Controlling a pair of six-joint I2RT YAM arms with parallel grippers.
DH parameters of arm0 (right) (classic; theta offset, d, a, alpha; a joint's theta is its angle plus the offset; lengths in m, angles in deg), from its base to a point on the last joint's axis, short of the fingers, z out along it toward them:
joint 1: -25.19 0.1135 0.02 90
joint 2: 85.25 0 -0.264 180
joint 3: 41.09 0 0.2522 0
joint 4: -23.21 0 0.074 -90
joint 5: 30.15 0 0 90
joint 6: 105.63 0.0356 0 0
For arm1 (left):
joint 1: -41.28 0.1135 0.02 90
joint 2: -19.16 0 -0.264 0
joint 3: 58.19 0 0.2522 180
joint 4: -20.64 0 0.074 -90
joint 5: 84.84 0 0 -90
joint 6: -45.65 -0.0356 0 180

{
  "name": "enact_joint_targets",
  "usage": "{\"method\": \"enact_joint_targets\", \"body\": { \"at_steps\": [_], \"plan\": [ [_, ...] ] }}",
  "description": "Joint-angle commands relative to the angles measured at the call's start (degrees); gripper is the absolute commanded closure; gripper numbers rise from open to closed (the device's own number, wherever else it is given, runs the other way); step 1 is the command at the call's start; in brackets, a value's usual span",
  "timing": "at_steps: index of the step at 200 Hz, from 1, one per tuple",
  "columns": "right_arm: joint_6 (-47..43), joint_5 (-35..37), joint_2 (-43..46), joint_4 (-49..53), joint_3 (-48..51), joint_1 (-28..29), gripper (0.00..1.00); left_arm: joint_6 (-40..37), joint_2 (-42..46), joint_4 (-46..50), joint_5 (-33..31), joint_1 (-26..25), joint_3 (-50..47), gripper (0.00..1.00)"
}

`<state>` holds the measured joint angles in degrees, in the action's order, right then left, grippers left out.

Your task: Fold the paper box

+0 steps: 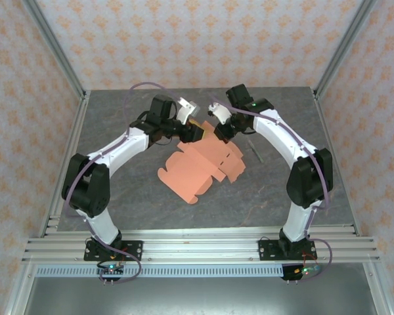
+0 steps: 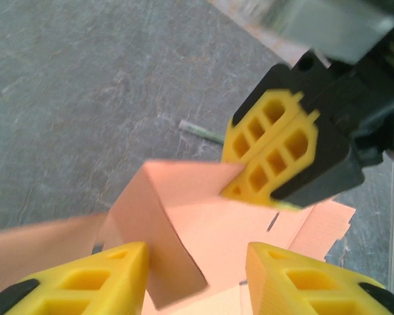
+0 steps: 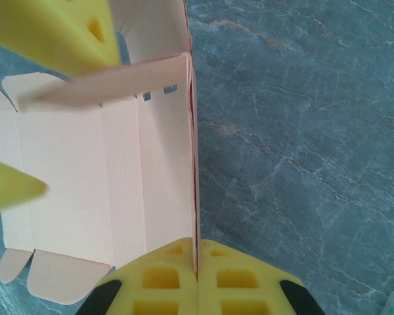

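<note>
Where the two arm bases are bolted to the aluminium rail [image 1: 197, 248] at the near edge, the grey desk [image 1: 131, 203] ahead of them gives open room on both sides, out to the frame posts [image 1: 59, 59]. Both arms rise from the rail, bend at the elbow and arch inward, so their forearms converge over the middle of the desk. The paper box [image 1: 200, 169] lies between them as a mostly flat die-cut sheet. It sits aslant, with its long axis running from near left to far right. At its far end one panel stands upright. The right claw [image 3: 197, 254] is clamped on that panel's edge, with the card pinched between its pressed-together fingers. The left claw [image 2: 197, 257] is partly open, its fingers [image 2: 98, 279] on either side of a raised flap without pinching it. A thin grey stick [image 1: 255, 149] lies on the desk just right of the sheet. Beyond the claws the desk runs on to the patterned wall [image 1: 197, 46].
</note>
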<state>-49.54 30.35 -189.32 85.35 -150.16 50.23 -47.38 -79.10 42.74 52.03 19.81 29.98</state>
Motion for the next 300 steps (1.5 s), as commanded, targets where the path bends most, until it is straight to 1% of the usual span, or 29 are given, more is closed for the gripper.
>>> {"method": "enact_joint_targets", "body": {
  "at_steps": [1,31,56,68,77,89,133,163,189,211,220,231,250,260,278,281,300],
  "plan": [
    [-2.23,4.77,3.39,-1.78,0.67,0.15,1.0,3.59,6.78,-2.34,-6.37,2.08,-5.02,0.53],
    [-3.52,15.76,2.58,-2.04,0.36,2.88,1.0,11.54,15.28,-3.75,-21.07,2.58,-12.49,0.48],
    [-5.3,27.31,1.31,-4.86,2.06,6.61,1.0,15.21,20.27,-2.49,-28.09,3.1,-17.22,0.44],
    [-6.83,32.04,1.07,-7.86,3.74,8.31,1.0,15.7,21.54,-2.12,-29.18,4.0,-18.61,0.42],
    [-8.2,34.67,0.97,-10.37,5.01,9.29,1.0,15.52,21.52,-1.93,-29.15,4.95,-18.98,0.41],
    [-10.19,35.97,1.08,-13.75,6.64,10.11,1.0,14.68,20.49,-1.16,-28.95,6.3,-18.49,0.41],
    [-20.22,34.78,3.98,-24.69,13.18,10.56,1.0,12.5,13.59,-0.83,-26.88,11.42,-15.68,0.41],
    [-26.79,34.83,5.6,-31.08,17.5,10.97,1.0,11.22,6.49,2.1,-26.48,13.43,-10.6,0.41],
    [-31.25,35.49,6.38,-36.36,20.67,11.2,1.0,8.14,-0.84,5.43,-24.71,13.45,-4.89,0.4],
    [-34.01,35.97,6.7,-40.68,23.1,11.52,1.0,5.41,-5.88,5.97,-17.63,13.39,-1.55,0.42],
    [-35.09,36.07,6.84,-42.61,24.1,11.53,1.0,4.44,-7.24,5.77,-14.36,13.3,-0.88,0.44],
    [-36.4,36.17,6.77,-44.25,25.04,11.58,1.0,3.86,-8.09,5.45,-12.64,12.91,-0.32,0.45],
    [-37.53,35.62,6.63,-45.81,25.65,11.53,1.0,1.57,-9.75,7.98,-11.39,11.62,1.7,0.46],
    [-37.89,35.3,6.3,-45.76,25.47,11.46,1.0,0.38,-10.71,9.85,-12.21,10.82,3.02,0.48],
    [-39.04,35.55,5.68,-46.22,25.69,11.37,1.0,0.52,-10.74,10.23,-12.82,10.46,3.37,0.49],
    [-39.18,35.56,5.52,-46.33,25.74,11.35,1.0,0.49,-12.13,10.28,-12.63,10.46,3.39,0.49],
    [-38.27,34.42,5.67,-46.06,25.93,11.05,1.0,0.3,-12.8,11.22,-12.63,10.49,3.76,0.51]
  ]
}}
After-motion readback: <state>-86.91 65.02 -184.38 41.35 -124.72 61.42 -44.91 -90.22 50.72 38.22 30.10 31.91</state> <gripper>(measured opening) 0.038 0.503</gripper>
